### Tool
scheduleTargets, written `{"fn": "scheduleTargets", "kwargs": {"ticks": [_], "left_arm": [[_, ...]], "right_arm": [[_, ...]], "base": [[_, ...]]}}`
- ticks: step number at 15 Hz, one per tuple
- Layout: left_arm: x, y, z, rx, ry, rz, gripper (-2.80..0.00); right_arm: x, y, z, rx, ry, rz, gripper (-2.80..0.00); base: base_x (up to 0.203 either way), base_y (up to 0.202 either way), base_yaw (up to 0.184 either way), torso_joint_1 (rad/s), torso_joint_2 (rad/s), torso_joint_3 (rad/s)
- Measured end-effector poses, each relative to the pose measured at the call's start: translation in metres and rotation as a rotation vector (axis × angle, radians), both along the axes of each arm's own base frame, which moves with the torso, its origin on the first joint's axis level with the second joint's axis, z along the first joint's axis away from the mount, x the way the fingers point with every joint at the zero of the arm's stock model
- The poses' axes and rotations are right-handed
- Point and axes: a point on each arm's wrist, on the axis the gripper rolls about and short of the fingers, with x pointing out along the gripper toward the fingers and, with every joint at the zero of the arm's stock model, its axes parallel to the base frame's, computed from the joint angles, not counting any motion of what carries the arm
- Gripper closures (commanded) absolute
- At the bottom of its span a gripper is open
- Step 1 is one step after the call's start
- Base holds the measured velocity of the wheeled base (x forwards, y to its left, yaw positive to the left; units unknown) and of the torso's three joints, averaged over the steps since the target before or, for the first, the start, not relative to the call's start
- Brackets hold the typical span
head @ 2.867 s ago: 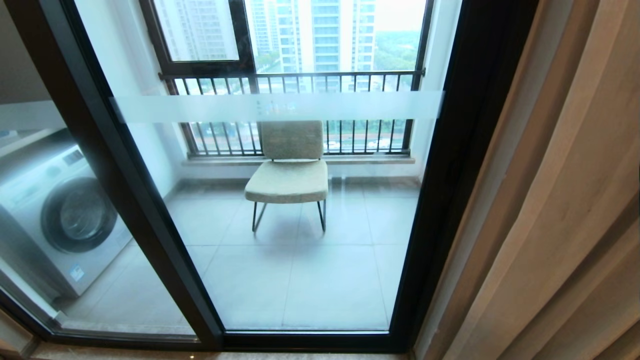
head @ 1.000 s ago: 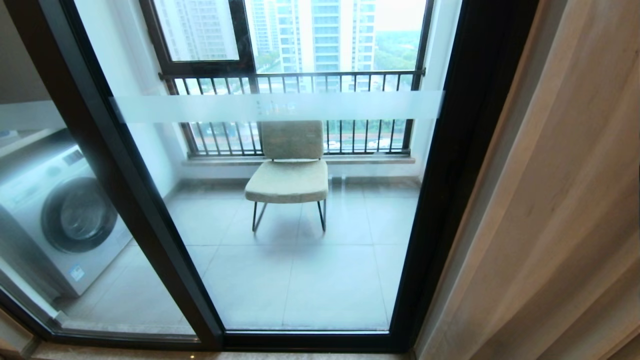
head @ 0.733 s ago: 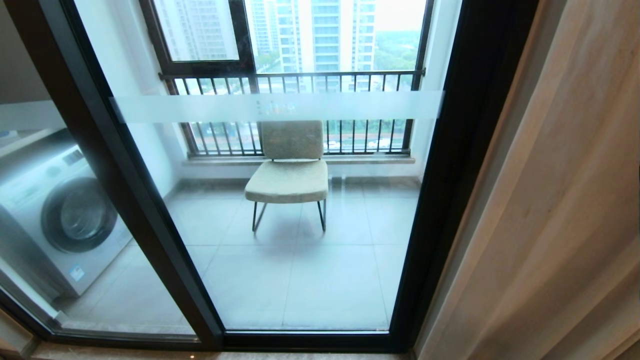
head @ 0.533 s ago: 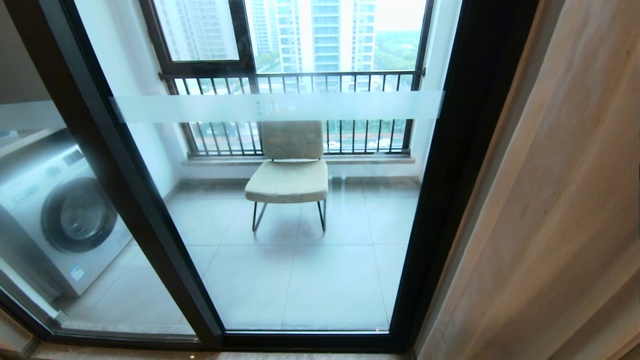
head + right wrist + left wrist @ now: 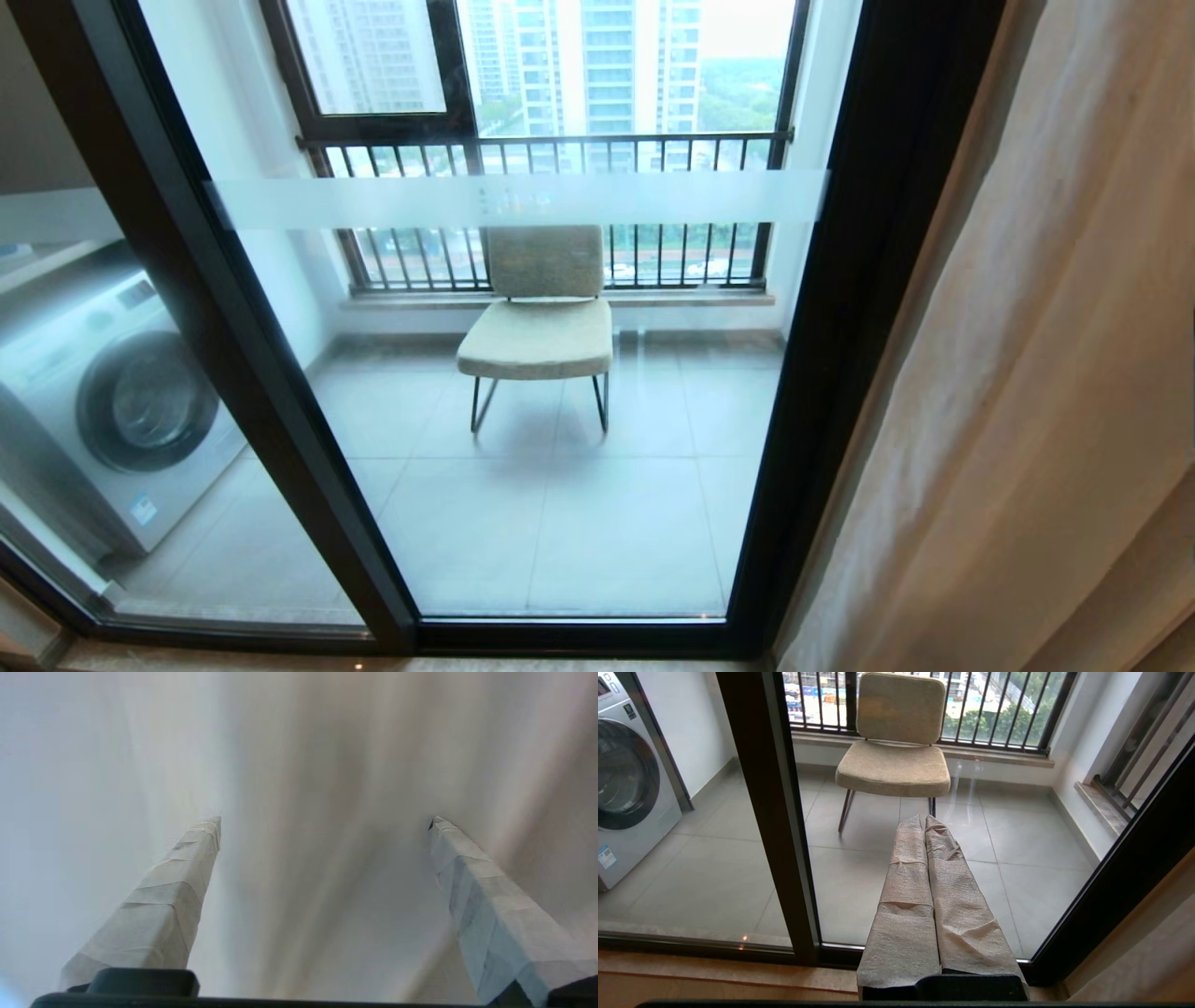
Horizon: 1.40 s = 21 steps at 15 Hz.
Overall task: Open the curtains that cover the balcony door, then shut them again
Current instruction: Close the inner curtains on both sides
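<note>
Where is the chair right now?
In the head view, the chair stands out on the balcony, behind the glass of the balcony door. It sits in the middle, backed against the black railing, with the washing machine off to its left.

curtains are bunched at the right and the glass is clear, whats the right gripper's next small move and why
Probably ease the right gripper forward and close on a fold of the curtains: its fingers stand wide open facing the cloth, gripping nothing, while the balcony door is uncovered.
</note>
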Motion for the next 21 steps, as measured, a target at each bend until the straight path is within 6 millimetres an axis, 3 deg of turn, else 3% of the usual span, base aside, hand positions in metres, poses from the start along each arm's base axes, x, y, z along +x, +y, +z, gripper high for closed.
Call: {"fn": "scheduleTargets", "kwargs": {"ticks": [7,8,17,21], "left_arm": [[0.0,0.0,0.0,0.0,0.0,0.0,0.0],[0.0,0.0,0.0,0.0,0.0,0.0,0.0],[0.0,0.0,0.0,0.0,0.0,-0.001,0.0],[0.0,0.0,0.0,0.0,0.0,-0.001,0.0]], "right_arm": [[-0.028,0.031,-0.012,-0.015,0.015,0.062,-2.8],[-0.03,0.033,-0.012,-0.016,0.012,0.067,0.0],[-0.042,0.04,-0.017,-0.013,0.016,0.072,0.0],[-0.054,0.047,-0.031,-0.008,0.048,0.078,0.0]], "base": [[0.0,0.0,0.0,0.0,0.0,0.0],[0.0,0.0,0.0,0.0,0.0,0.0],[0.0,0.0,0.0,0.0,0.0,0.0],[0.0,0.0,0.0,0.0,0.0,0.0]]}}
